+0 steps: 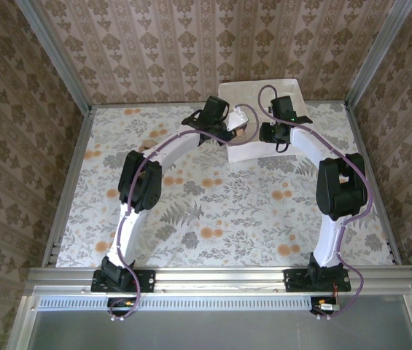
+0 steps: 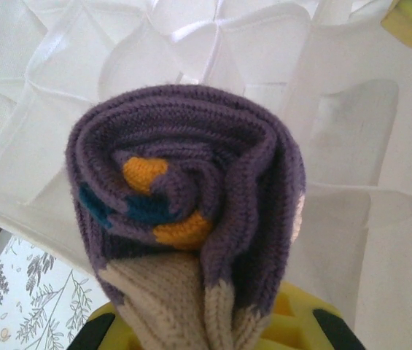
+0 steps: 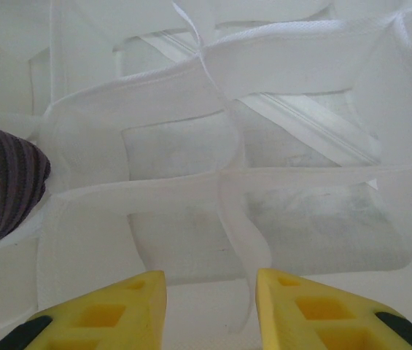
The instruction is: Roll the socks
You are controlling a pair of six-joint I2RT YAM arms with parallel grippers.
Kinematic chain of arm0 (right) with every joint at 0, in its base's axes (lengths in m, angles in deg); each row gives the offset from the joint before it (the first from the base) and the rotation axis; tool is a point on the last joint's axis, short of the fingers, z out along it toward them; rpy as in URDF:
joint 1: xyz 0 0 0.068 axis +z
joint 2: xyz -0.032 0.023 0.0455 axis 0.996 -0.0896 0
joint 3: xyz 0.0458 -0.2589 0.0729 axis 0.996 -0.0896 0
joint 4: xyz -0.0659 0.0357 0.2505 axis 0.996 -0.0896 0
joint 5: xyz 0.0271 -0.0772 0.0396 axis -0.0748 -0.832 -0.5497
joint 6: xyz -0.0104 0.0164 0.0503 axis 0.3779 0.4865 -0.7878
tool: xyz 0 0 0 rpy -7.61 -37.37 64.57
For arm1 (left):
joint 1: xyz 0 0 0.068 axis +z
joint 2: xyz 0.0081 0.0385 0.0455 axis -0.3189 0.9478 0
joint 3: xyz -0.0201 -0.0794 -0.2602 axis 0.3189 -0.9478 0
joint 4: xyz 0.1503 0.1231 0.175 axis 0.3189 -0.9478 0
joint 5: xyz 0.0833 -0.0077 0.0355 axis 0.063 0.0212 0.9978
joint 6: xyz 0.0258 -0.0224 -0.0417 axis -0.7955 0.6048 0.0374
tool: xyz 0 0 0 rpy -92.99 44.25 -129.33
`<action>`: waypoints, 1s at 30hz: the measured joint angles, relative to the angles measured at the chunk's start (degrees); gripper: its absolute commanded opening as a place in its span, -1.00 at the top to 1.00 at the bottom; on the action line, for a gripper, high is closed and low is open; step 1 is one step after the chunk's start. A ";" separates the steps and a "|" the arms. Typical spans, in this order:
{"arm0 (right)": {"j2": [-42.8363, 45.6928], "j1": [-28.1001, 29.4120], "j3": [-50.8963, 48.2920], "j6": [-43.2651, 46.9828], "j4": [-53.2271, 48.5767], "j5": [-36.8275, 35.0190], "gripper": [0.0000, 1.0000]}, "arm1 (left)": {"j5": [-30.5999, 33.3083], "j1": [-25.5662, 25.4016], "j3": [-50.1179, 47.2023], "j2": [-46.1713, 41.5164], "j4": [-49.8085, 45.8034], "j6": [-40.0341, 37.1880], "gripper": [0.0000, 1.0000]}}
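**One sock rolled, stowing in hand**

Clenched tight at the left pincer (image 2: 206, 324), grasping the rolled sock (image 2: 184, 197) by its tan end. Purple spiral turned to the lens, mid-frame in the left wrist view, with orange and teal flecks at its core. Held up just in front of the white divider box (image 2: 351, 146), which fills the upper and right parts of that frame. Cannot tell whether touching a cell wall or just clear of it.

Partly parted at the right pincer (image 3: 209, 292), grasping nothing. Poised above the cells at the bottom of its own frame, with one thin wall running down into the gap between the yellow tips, seemingly not pinched. At the far left edge there, a striped purple flank of the same roll.

From overhead, both wrists gathered at upper centre over the box, well away from the bare flowered table (image 1: 213, 211) lower in the frame.

Judged as follows: rolling finished for this sock, placing into a cell under way. Next calls for lowering the roll squarely into one cell and keeping the clench until the walls hug it; otherwise likely to spring loose. Possibly also steadying or spreading a wall with the free pincer. No sign made out of the second sock.
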 measured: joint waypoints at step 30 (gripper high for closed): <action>-0.22 0.02 0.00 0.02 0.13 0.09 0.25 | -0.55 1.66 -5.64 -4.48 0.37 3.08 1.00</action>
